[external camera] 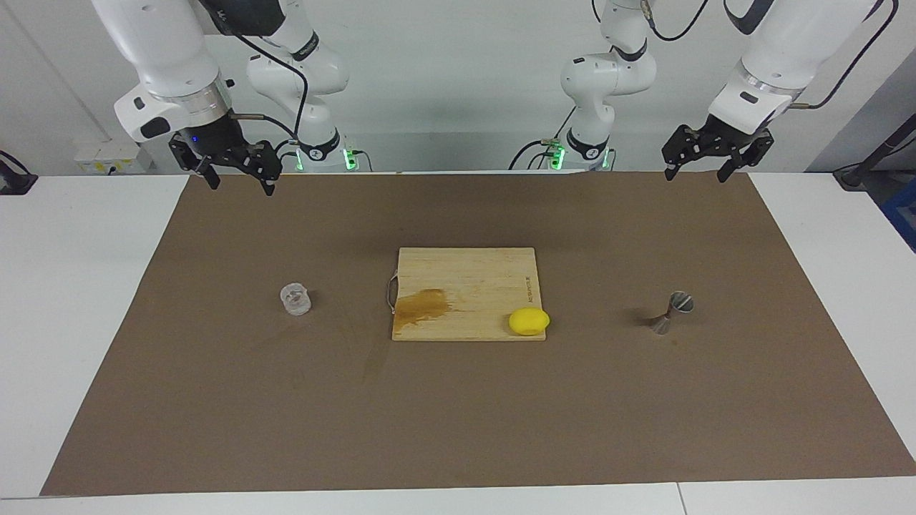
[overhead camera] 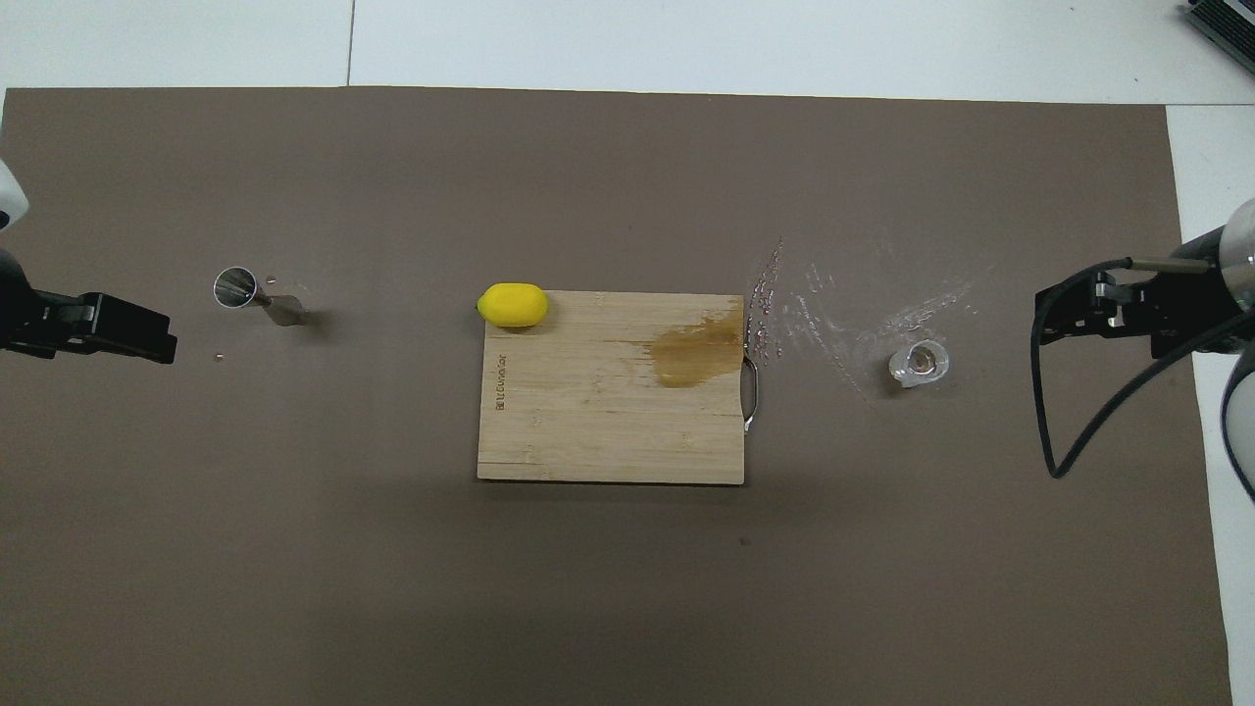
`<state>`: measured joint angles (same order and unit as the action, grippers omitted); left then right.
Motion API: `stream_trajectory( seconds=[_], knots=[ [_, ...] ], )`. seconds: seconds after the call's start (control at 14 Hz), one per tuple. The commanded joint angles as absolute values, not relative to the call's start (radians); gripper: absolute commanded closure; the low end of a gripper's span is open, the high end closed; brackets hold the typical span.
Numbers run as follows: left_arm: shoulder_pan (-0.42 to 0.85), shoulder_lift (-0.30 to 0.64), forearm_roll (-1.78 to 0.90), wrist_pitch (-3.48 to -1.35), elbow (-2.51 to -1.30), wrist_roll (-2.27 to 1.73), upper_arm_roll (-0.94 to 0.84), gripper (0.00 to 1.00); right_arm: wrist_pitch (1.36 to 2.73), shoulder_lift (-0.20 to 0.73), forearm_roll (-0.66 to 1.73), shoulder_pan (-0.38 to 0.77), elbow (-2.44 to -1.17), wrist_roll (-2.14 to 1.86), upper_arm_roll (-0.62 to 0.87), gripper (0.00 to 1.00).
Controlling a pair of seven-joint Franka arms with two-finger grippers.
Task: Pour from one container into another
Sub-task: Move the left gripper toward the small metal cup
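The small clear glass tumbler (external camera: 295,299) (overhead camera: 919,364) stands upright on the brown mat toward the right arm's end of the table. The metal hourglass jigger (external camera: 671,312) (overhead camera: 250,294) stands upright toward the left arm's end. My right gripper (external camera: 241,186) (overhead camera: 1054,319) hangs open and empty above the mat's right side, well apart from the tumbler. My left gripper (external camera: 695,174) (overhead camera: 147,338) is likewise raised, open and empty, apart from the jigger. Both arms wait.
A wooden cutting board (external camera: 494,275) (overhead camera: 588,431) with a brown wet stain lies mid-mat between the two containers. A yellow lemon (external camera: 529,321) (overhead camera: 513,304) sits on its corner. Spilled droplets (overhead camera: 843,304) speckle the mat between board and tumbler.
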<state>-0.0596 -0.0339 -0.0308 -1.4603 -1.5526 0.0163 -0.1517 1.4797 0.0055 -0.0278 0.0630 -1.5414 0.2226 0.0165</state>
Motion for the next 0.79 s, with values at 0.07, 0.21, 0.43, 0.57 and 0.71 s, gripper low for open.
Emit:
stream_trajectory(
  seconds=[0.07, 0.21, 0.43, 0.57, 0.71],
  knots=[
    [-0.054, -0.052, -0.032, -1.47, -1.578, 0.018, -0.147, 0.0, 1.46, 0.014, -0.02, 0.08, -1.534, 0.221, 0.008, 0.0],
    [-0.054, -0.052, -0.032, -1.471, -1.578, 0.017, -0.149, 0.0, 1.46, 0.012, -0.017, 0.08, -1.539, 0.216, 0.008, 0.0],
    [-0.054, -0.06, -0.032, -1.463, -1.594, 0.015, -0.147, 0.0, 1.46, 0.005, -0.017, 0.074, -1.551, 0.215, 0.008, 0.0],
    [-0.052, -0.067, -0.032, -1.471, -1.612, 0.003, -0.147, 0.0, 1.46, 0.002, -0.017, 0.071, -1.56, 0.199, 0.008, 0.0],
    [-0.049, -0.072, -0.032, -1.489, -1.624, 0.002, -0.147, 0.0, 1.462, -0.003, -0.015, 0.072, -1.569, 0.199, 0.009, 0.0]
  ],
)
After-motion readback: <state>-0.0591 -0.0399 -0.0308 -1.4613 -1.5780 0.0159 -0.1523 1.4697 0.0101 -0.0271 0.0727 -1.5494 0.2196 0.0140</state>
